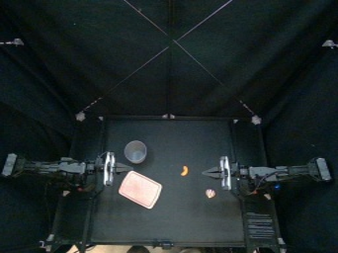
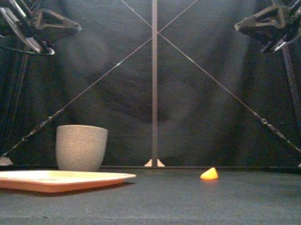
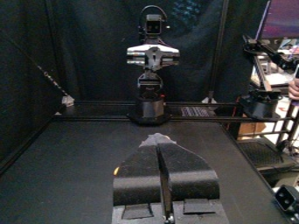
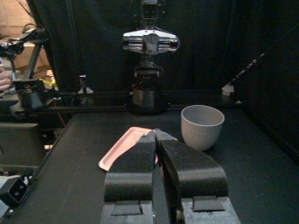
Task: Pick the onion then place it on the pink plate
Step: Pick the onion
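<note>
A small pale and reddish toy, which I take for the onion [image 1: 211, 194], lies on the table right of the middle, near the front. The pink plate [image 1: 140, 189] lies flat at the front left and shows again in the front view [image 2: 59, 179] and the right wrist view [image 4: 121, 146]. My left gripper [image 1: 115, 171] hovers at the table's left side, its jaws shut and empty [image 3: 159, 141]. My right gripper [image 1: 220, 174] hovers at the right side, just behind the onion, also shut and empty [image 4: 159, 136]. The onion is hidden in both wrist views.
A tall grey speckled cup [image 1: 134, 150] stands behind the plate at the left [image 2: 81, 147] [image 4: 202, 127]. A small curved orange toy [image 1: 185, 170] lies near the table's middle [image 2: 209, 174]. The two arms face each other across the table.
</note>
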Tool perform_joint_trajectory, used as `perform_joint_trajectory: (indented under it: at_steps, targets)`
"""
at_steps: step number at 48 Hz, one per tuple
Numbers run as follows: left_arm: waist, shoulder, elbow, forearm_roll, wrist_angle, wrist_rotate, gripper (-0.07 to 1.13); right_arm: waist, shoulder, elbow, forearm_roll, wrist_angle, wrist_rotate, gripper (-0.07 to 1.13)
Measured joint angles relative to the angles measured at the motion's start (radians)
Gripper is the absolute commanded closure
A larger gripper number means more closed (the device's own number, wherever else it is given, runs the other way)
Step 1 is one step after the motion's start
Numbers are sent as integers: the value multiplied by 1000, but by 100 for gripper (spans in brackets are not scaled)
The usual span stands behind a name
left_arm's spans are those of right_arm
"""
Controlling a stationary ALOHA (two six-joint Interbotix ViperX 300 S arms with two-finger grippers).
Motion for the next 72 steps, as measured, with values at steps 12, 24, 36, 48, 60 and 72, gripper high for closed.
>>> perform_joint_trajectory:
  at_steps: [12,24,36,48,60,72]
  targets:
    - [3,3,-43,-35,184,-3,99,-48,52,-11,72,236,34,85]
    - [18,3,-52,-40,210,-2,99,-101,67,-41,209,471,35,9]
    - [29,3,-52,-57,210,-2,99,-115,74,-17,368,632,35,6]
    - [57,2,-51,-58,216,0,99,-133,143,29,492,890,38,6]
    - [78,3,-52,-57,216,0,99,-138,229,12,448,951,35,7]
    - [91,3,-48,-58,216,-2,99,-58,341,-20,321,882,37,7]
